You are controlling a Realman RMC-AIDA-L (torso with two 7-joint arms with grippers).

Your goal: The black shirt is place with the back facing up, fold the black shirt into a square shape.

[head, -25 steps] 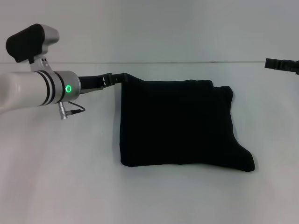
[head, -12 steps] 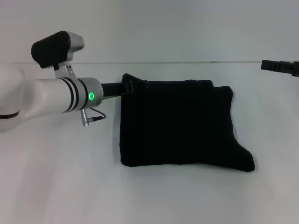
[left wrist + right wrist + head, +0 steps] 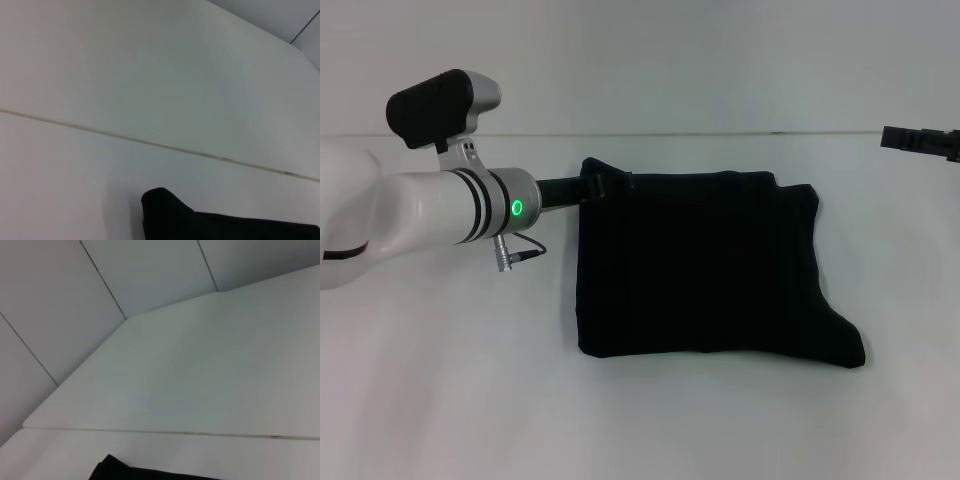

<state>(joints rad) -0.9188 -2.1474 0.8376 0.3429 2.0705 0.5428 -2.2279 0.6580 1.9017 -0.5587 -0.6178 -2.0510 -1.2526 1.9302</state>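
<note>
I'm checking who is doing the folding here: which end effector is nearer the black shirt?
Left. The left end effector is at the black shirt's far left corner; the right end effector hangs off beyond its far right side, apart.

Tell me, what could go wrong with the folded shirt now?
The left claw sits at the far-left corner of the black shirt; if it drags that corner, the fold might come undone. The shirt's near-right corner pokes out, so the square may stay crooked. The right claw is parked far off.
</note>
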